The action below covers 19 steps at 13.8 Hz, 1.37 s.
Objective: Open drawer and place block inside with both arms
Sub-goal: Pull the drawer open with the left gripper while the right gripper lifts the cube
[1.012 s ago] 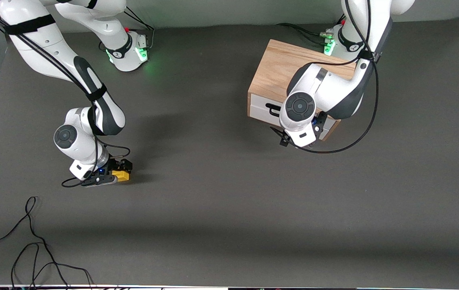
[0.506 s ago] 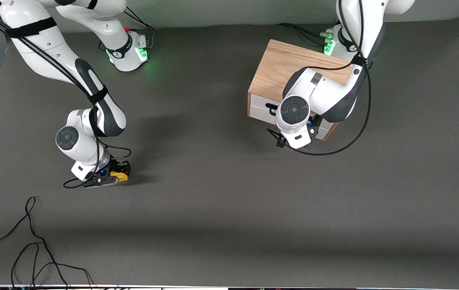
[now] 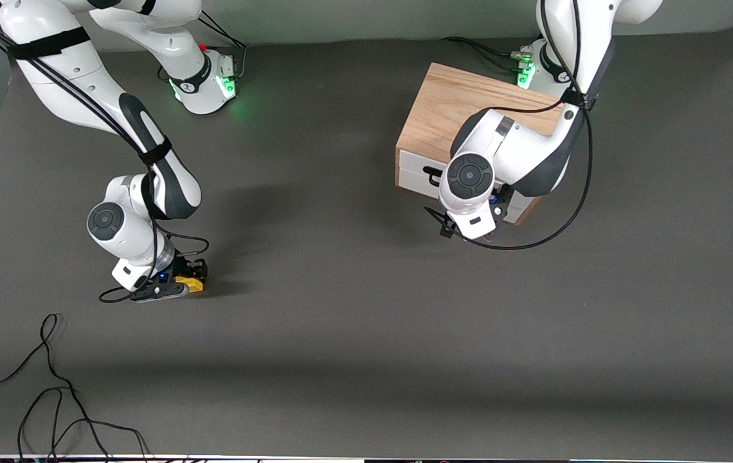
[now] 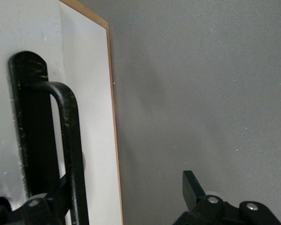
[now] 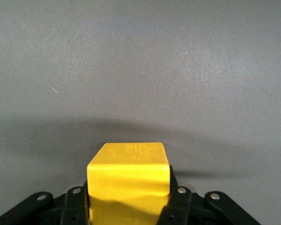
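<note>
The yellow block sits between the fingers of my right gripper, low at the table, toward the right arm's end. In the right wrist view the fingers press on both sides of the block. The light-wood cabinet stands toward the left arm's end, with its white drawer front flush and shut. My left gripper is at the drawer front, mostly hidden under its wrist. In the left wrist view it is open, with the black wire handle close to one finger.
Loose black cables lie on the dark mat near the front camera at the right arm's end. The two green-lit arm bases stand along the table's edge farthest from the front camera.
My left hand has shifted a little along the drawer front toward the handle. My right gripper with the block has barely moved.
</note>
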### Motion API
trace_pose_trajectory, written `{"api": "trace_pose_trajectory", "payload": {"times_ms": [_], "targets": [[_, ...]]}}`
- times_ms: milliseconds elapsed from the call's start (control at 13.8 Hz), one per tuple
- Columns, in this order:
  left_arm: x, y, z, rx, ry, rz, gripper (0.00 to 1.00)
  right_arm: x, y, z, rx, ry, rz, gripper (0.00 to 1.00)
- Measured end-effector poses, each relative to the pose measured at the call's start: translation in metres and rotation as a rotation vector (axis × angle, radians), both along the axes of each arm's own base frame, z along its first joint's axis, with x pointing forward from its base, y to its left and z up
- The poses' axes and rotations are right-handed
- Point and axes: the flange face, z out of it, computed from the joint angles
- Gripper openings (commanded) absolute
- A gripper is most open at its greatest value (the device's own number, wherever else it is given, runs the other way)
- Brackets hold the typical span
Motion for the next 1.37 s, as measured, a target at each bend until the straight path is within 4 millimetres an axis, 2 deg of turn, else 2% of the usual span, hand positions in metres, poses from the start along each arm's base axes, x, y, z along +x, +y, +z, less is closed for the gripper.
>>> {"api": "trace_pose_trajectory", "payload": {"times_ms": [217, 434, 578, 651, 795, 940, 1084, 1229, 1373], "targets": [[0.012, -0.007, -0.004, -0.004, -0.009, -0.005, 1.00, 0.013, 0.001, 0.025, -0.002, 0.050, 0.000, 0.00], [0.028, -0.016, -0.007, 0.003, -0.010, -0.013, 1.00, 0.028, 0.002, 0.078, -0.002, 0.099, -0.002, 0.00], [0.039, -0.023, -0.007, 0.002, -0.028, -0.021, 1.00, 0.038, 0.001, 0.124, -0.003, 0.144, -0.005, 0.00], [0.046, -0.026, -0.006, -0.003, -0.043, -0.023, 1.00, 0.045, 0.000, 0.153, -0.003, 0.168, -0.009, 0.00], [0.058, -0.032, -0.006, -0.011, -0.062, -0.023, 1.00, 0.060, -0.003, 0.225, -0.004, 0.203, -0.014, 0.00], [0.063, -0.034, -0.006, -0.010, -0.066, -0.024, 1.00, 0.066, -0.002, 0.298, -0.004, 0.209, -0.014, 0.00], [0.073, -0.039, -0.003, -0.022, -0.095, -0.026, 1.00, 0.064, 0.001, 0.343, -0.002, 0.204, -0.009, 0.00], [0.085, -0.045, -0.001, -0.040, -0.139, -0.030, 1.00, 0.060, 0.007, 0.376, 0.012, 0.199, -0.002, 0.00], [0.092, -0.049, 0.000, -0.057, -0.177, -0.033, 1.00, 0.054, 0.017, 0.401, 0.060, 0.200, -0.019, 0.00]]}}
